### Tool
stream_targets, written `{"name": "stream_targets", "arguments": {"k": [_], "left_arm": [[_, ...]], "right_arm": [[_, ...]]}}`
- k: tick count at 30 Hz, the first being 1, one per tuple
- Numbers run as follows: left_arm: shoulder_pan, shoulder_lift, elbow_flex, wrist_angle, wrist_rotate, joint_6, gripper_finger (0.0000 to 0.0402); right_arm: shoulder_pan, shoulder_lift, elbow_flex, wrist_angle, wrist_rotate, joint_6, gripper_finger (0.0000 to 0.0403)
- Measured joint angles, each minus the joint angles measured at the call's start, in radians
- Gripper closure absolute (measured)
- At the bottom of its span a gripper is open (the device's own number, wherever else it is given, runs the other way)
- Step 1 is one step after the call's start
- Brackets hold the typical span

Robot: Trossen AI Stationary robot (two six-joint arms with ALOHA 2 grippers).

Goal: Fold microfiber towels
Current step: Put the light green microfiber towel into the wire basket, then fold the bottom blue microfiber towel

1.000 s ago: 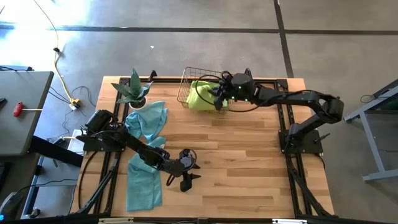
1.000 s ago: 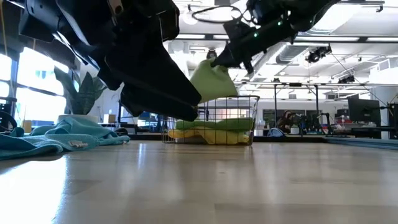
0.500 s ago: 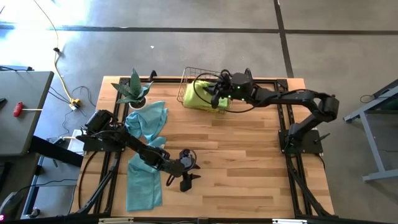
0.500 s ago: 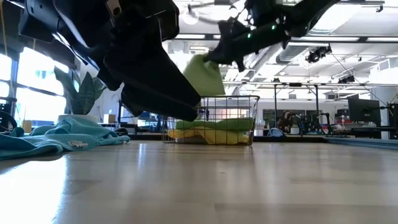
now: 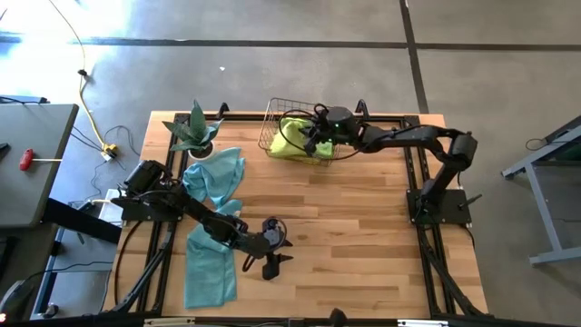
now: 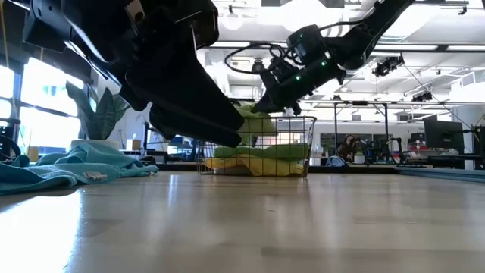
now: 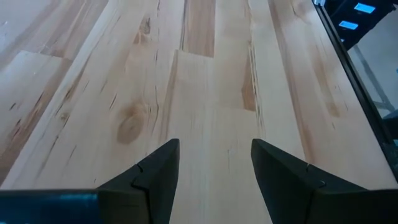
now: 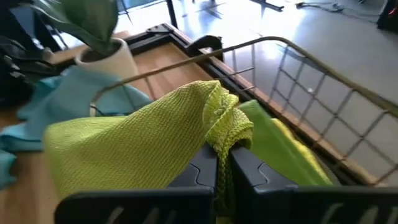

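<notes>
Lowered since before, the right gripper (image 5: 311,142) stays clamped on one lime green towel (image 8: 143,140) at the wire basket (image 5: 275,116), upper centre. Two teal towels (image 5: 211,213) lie left. Bare table (image 5: 363,236) spreads right; the left gripper (image 5: 275,259) hovers there, jaws apart.

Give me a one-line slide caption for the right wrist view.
Right gripper shut on a lime green towel, held over the wire basket.

Bright daylight throughout — glare on the floor (image 5: 136,23) upper left; the near arm (image 6: 167,68) looks perhaps slightly blurred.
</notes>
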Motion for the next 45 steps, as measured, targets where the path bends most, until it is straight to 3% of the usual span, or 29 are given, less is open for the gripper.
{"name": "stream_targets", "arguments": {"k": [9,12,21,24,29,34,38,42,45], "left_arm": [[0.012,0.0,0.0,0.0,0.0,0.039,0.0211],[0.016,0.0,0.0,0.0,0.0,0.039,0.0211],[0.018,0.0,0.0,0.0,0.0,0.039,0.0211],[0.018,0.0,0.0,0.0,0.0,0.038,0.0211],[0.018,0.0,0.0,0.0,-0.003,0.038,0.0211],[0.021,-0.005,0.0,-0.004,-0.008,0.02,0.0211],[0.04,-0.045,0.0,-0.008,-0.008,0.02,0.0211],[0.074,-0.118,0.001,-0.042,-0.011,0.02,0.0211],[0.09,-0.186,0.0,-0.15,-0.004,0.01,0.0211]], "right_arm": [[-0.043,0.0,0.0,-0.143,0.017,-0.048,0.0402],[-0.054,0.0,-0.001,-0.207,0.088,-0.049,0.0402],[-0.057,0.0,-0.002,-0.195,0.143,-0.168,0.0388],[-0.057,0.0,-0.002,-0.227,0.136,-0.206,0.0368],[-0.043,-0.008,-0.001,-0.259,0.156,-0.281,0.03],[-0.025,-0.097,0.122,-0.474,0.247,-0.283,0.0242],[-0.01,-0.173,0.263,-0.717,0.239,-0.221,0.0225],[0.029,-0.242,0.382,-0.945,0.168,-0.204,0.0227],[0.088,-0.291,0.41,-1.045,0.052,-0.177,0.0232]]}}
